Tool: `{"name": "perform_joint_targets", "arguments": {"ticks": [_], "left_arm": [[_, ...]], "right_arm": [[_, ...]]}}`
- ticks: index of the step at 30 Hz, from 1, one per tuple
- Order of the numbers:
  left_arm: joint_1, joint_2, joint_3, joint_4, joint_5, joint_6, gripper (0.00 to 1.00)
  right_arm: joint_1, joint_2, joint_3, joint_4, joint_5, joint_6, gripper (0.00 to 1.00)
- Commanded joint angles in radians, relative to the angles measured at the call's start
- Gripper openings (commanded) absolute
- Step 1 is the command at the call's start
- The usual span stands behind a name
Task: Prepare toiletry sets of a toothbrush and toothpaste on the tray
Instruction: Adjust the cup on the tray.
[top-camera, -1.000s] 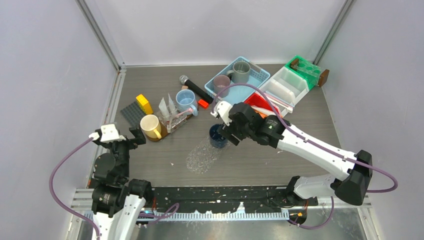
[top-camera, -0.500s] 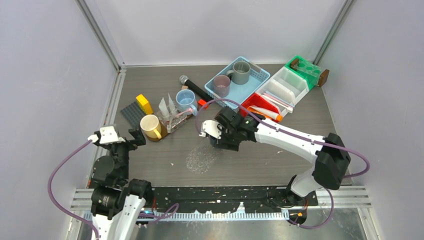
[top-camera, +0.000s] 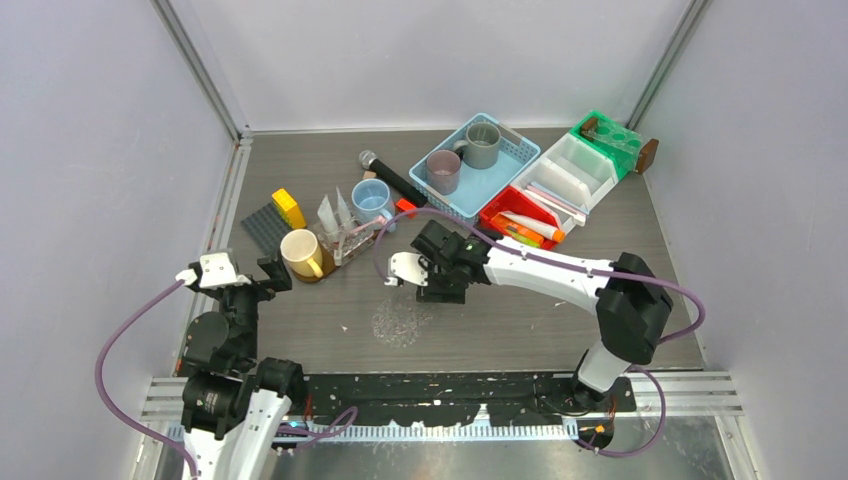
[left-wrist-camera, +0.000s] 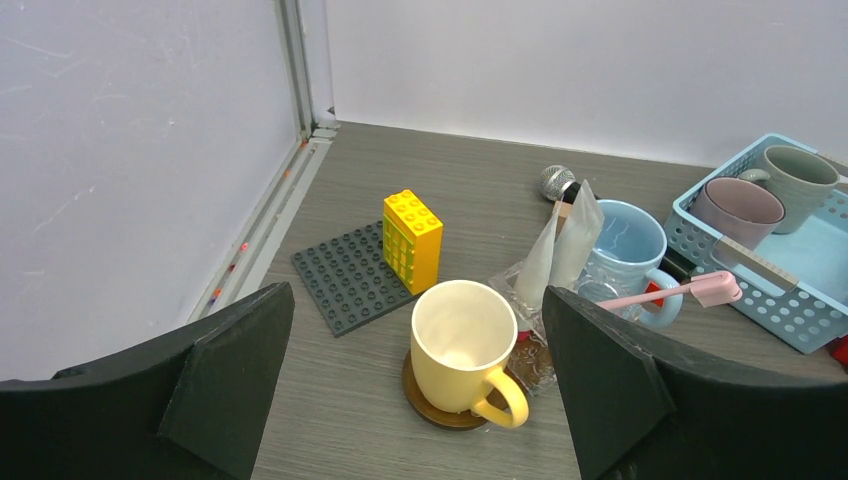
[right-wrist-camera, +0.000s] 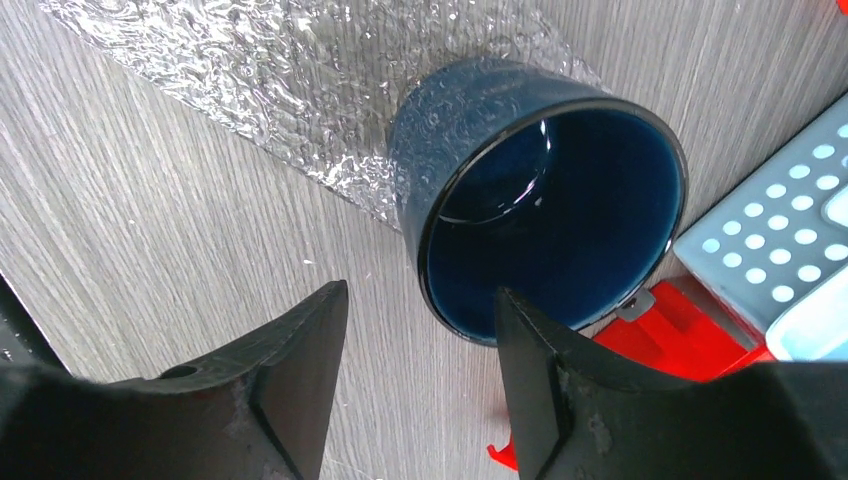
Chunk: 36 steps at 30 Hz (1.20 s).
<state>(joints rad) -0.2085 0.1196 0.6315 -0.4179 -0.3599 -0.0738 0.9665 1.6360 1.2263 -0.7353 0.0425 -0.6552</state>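
Grey wood-grain surface (top-camera: 330, 300) between pale walls carries the clutter. The right hand (right-wrist-camera: 418, 300) hangs low over a dark blue cup (right-wrist-camera: 560, 230) with its fingers spread. One finger sits outside the cup's near wall with bare wood showing between them, and the other is over the rim, inside the mouth. The cup stands at the edge of a crinkled clear plastic sheet (right-wrist-camera: 230, 70). Just behind it, a red bin (top-camera: 497, 208) holds toothpaste tubes (top-camera: 530, 226), white and orange. A pink toothbrush (left-wrist-camera: 672, 293) lies tilted across a clear packet (left-wrist-camera: 560, 250) beside a light blue mug (left-wrist-camera: 620, 235), its head toward a blue basket (left-wrist-camera: 800, 270) that holds two mugs. The left hand (left-wrist-camera: 418, 300) hovers near the left edge of the surface, fingers spread wide and empty. A yellow mug (left-wrist-camera: 462, 340) on a brown coaster (left-wrist-camera: 440, 412) stands below it, and behind that is a yellow block (left-wrist-camera: 412, 238) on a grey studded plate (left-wrist-camera: 345, 285).
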Motion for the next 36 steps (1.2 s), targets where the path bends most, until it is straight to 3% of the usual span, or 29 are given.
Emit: {"name": "perform_joint_targets", "arguments": {"ticks": [1,4,5,14,17,22,28,36], "left_arm": [[-0.004,-0.003,-0.004,0.034,-0.009,0.000,0.98],[-0.004,-0.003,-0.004,0.034,-0.008,0.000,0.98],[-0.005,-0.003,-0.004,0.034,-0.008,0.000,0.98],[-0.005,-0.003,-0.004,0.033,-0.005,0.002,0.98],[-0.005,-0.003,-0.004,0.031,-0.007,0.002,0.98],[-0.006,-0.002,-0.003,0.031,-0.008,0.002,0.98],[-0.006,-0.003,-0.003,0.032,-0.007,0.000,0.98],[-0.005,-0.003,-0.003,0.028,-0.007,0.000,0.98]], "right_arm": [[0.006,0.019,0.038,0.034,-0.001,-0.024,0.58],[0.006,0.048,0.029,0.033,0.003,-0.023,0.46],[0.006,0.053,0.030,0.032,0.001,-0.020,0.37],[0.009,0.026,0.130,-0.029,0.032,0.078,0.01],[0.010,0.020,0.191,-0.034,0.082,0.217,0.01],[0.011,0.069,0.313,-0.102,0.180,0.582,0.01],[0.011,0.121,0.367,-0.113,0.168,0.912,0.01],[0.010,0.248,0.455,-0.202,0.253,1.129,0.01]]}}
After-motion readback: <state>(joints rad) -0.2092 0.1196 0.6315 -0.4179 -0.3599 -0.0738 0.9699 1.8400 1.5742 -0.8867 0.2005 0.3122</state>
